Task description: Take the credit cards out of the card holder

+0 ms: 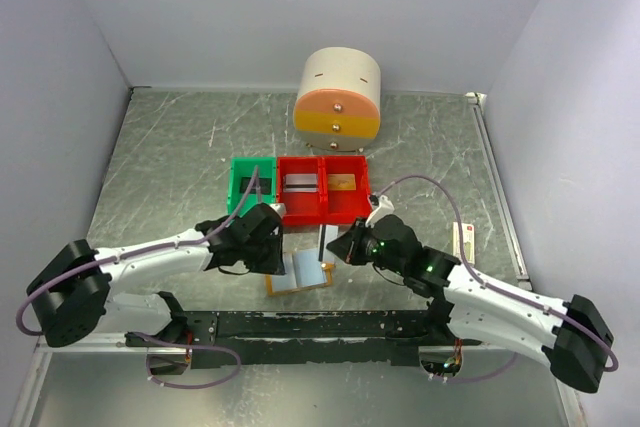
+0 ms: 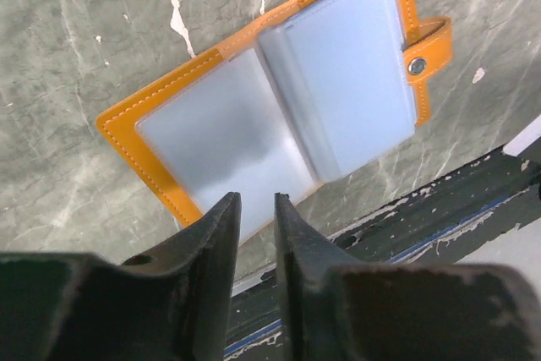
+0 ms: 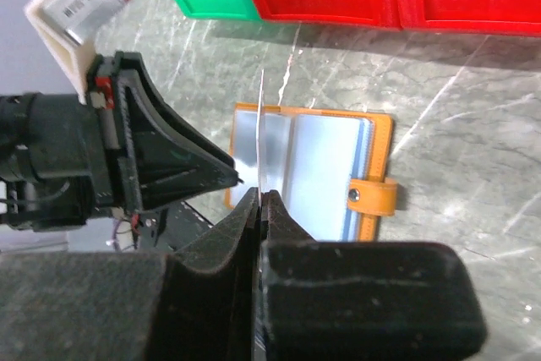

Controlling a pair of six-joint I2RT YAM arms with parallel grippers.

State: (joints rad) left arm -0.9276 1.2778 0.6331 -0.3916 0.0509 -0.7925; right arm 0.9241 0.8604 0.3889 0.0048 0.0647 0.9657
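Credit card (image 3: 261, 137), thin, stiff, light and probably slick, stands edge-on over the open card holder (image 3: 325, 166) on the table (image 3: 473, 99), pinched near its lower edge by the right gripper (image 3: 260, 197), while the left gripper (image 2: 255, 205) hangs slightly parted, empty.

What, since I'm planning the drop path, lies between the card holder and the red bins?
Only bare table between card holder and red bins, in the right wrist view.

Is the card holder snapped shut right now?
No, the card holder lies spread open on the table, pale pockets up, with its snap strap sticking out unfastened.
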